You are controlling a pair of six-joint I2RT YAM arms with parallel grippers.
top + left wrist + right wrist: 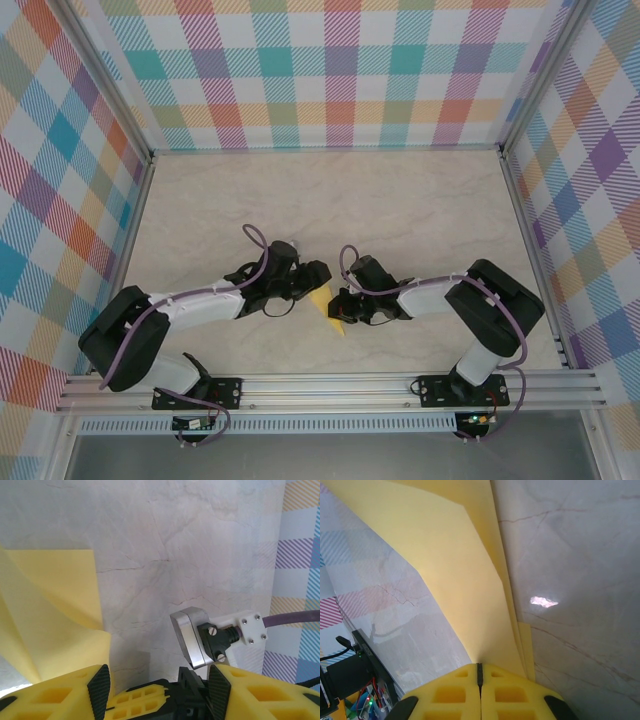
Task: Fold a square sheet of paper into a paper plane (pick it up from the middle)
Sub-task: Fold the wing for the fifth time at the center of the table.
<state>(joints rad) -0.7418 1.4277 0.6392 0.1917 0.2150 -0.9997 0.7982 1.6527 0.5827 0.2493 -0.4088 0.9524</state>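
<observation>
Two right jaws — tight on paper

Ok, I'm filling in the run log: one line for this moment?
right pincer: shut on creased yellow paper sheet | left pincer: open, next to sheet | stage: partly folded

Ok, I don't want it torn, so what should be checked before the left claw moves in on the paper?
1. Right claw shut on the yellow paper: ok.
2. Left claw open, nothing between its fingers: ok.
3. Left claw's finger clear of the yellow paper: cannot tell; the paper's edge sits right beside it.
4. Folded layers flush: not ok; their edges stagger near the right claw.
5. Yellow paper lifted off the table: cannot tell.
</observation>
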